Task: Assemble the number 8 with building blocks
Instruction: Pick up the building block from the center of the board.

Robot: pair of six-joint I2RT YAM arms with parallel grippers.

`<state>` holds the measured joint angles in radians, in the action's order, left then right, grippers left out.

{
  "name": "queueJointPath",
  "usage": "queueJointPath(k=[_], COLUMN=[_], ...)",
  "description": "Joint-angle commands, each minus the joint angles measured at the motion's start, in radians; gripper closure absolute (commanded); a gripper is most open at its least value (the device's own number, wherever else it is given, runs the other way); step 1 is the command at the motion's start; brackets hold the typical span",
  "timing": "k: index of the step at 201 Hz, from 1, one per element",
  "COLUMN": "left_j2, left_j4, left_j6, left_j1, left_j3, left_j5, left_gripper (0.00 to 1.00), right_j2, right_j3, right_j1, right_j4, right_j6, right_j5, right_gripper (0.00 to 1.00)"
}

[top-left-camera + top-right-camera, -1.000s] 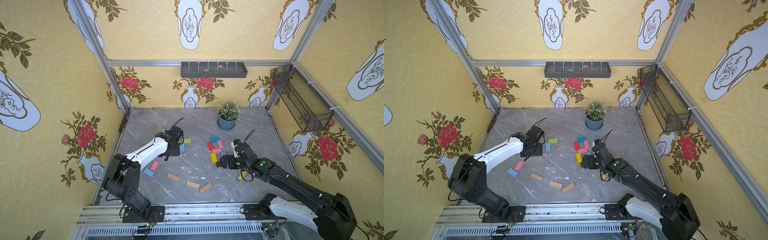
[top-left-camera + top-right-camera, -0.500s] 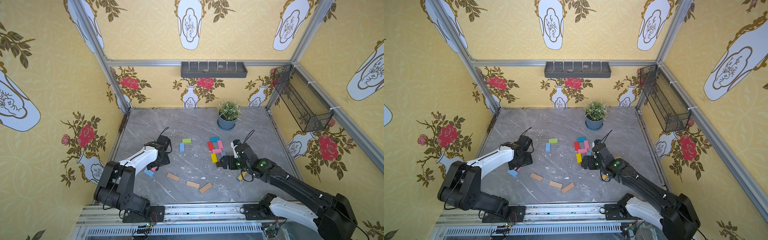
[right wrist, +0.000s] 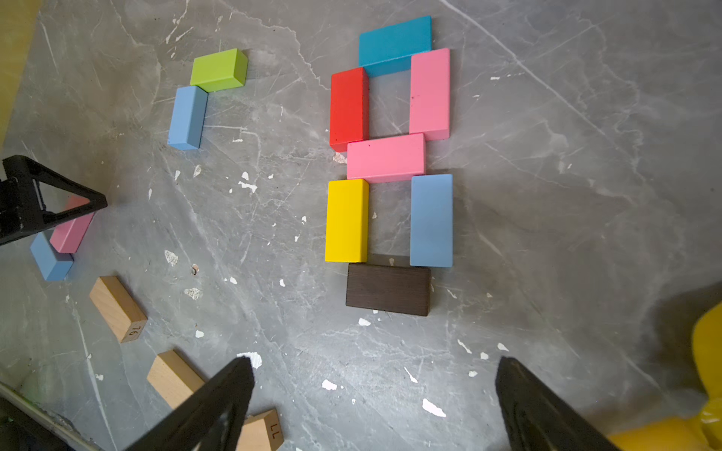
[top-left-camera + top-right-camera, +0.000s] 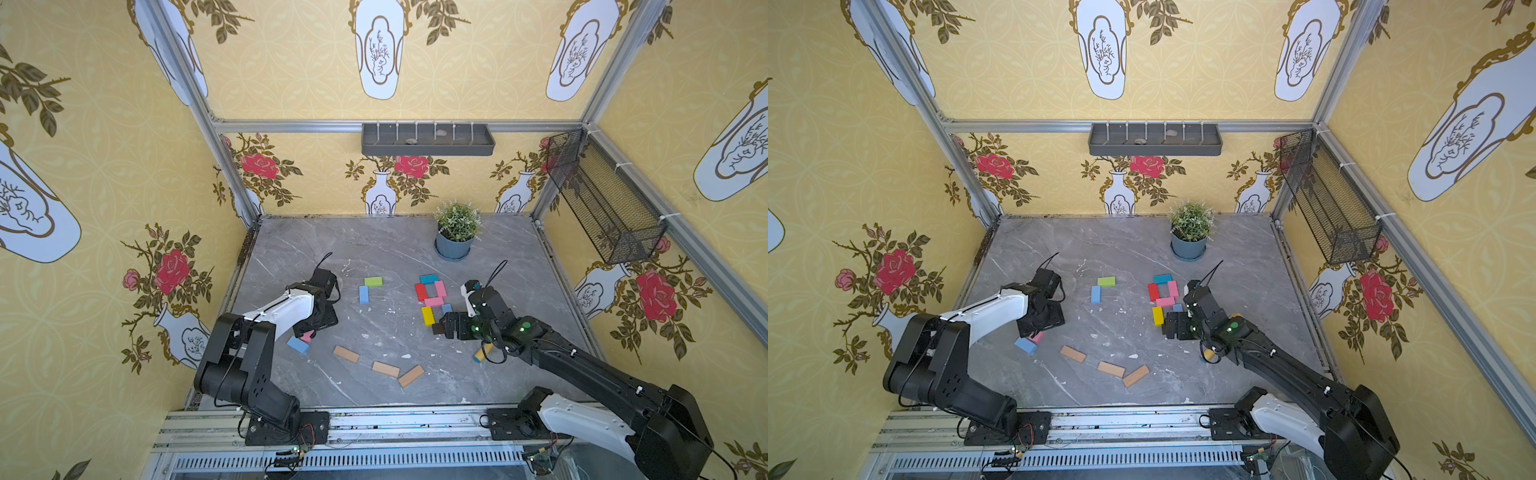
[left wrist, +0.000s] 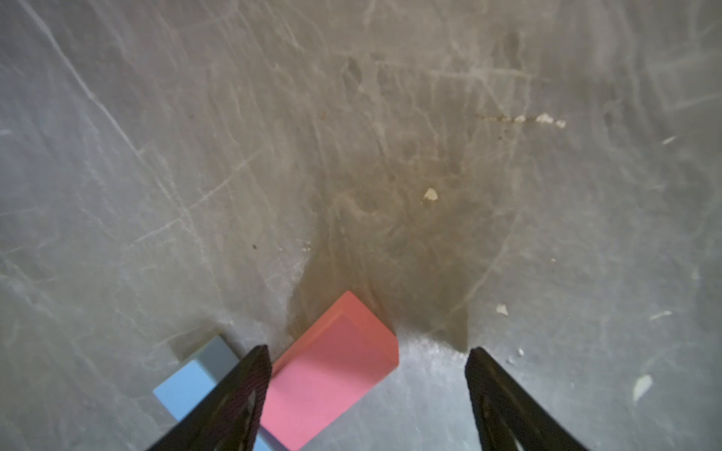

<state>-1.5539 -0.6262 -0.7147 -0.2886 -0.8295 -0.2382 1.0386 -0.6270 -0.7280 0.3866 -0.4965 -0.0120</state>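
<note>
Seven flat painted rectangular blocks make up the number 8 (image 3: 385, 157) on the grey marbled tabletop (image 3: 566, 195). Teal is on top, red and pink run down the upper sides, and pink crosses the middle. Yellow and light blue stand below, and a dark brown wooden block (image 3: 388, 289) closes the bottom. The right gripper (image 3: 374, 363) has its jaws spread wide with nothing between them. The dark brown block lies just ahead of its fingertips, not touching them.

Well to the side, the left gripper (image 5: 367, 352) is also spread apart and grips nothing. A loose pink rectangular block (image 5: 328, 375) lies flat between its jaws, close against one finger (image 5: 246, 386) with a gap to the other. A light blue rectangular block (image 5: 187, 386) sits just outside that finger.

A plain tan wood block (image 3: 117, 306) has digits stamped on its end, apparently 76 seen upside down. Another tan end (image 3: 263, 429) seems to read 77.
</note>
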Motion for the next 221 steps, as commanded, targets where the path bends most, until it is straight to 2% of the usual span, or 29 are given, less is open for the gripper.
queueJointPath(k=[1, 48, 111, 146, 168, 182, 201, 221], left_j2=[-0.01, -0.009, 0.0, -0.004, -0.023, -0.042, -0.065, -0.078], left_j4=[0.01, 0.026, 0.039, 0.049, 0.05, 0.047, 0.032, -0.005], left_j6=[0.015, 0.018, 0.015, 0.01, 0.003, -0.003, -0.014, -0.023], left_j1=[0.006, 0.005, -0.001, -0.012, -0.045, -0.068, -0.109, -0.159], left_j3=[-0.003, 0.015, 0.035, 0.028, 0.005, -0.018, -0.062, -0.135], left_j5=[0.011, 0.053, 0.083, 0.103, 0.102, 0.108, 0.108, 0.094], left_gripper=[0.2, 0.28, 0.55, 0.66, 0.72, 0.81, 0.85, 0.86], right_j2=[0.005, 0.014, 0.026, 0.028, 0.029, 0.029, 0.028, 0.026], right_j3=[0.001, 0.001, 0.001, 0.001, 0.001, 0.0, 0.001, 0.0], right_j1=[0.001, -0.001, 0.0, 0.0, -0.001, 0.0, 0.001, 0.001], right_j4=[-0.04, -0.043, -0.05, -0.051, -0.051, -0.051, -0.049, -0.047], right_j6=[0.002, 0.0, -0.002, -0.004, -0.005, -0.006, -0.007, -0.008], right_j5=[-0.005, -0.002, 0.004, 0.003, 0.006, 0.006, 0.006, 0.006], right_gripper=[0.01, 0.01, 0.01, 0.01, 0.01, 0.01, 0.01, 0.01])
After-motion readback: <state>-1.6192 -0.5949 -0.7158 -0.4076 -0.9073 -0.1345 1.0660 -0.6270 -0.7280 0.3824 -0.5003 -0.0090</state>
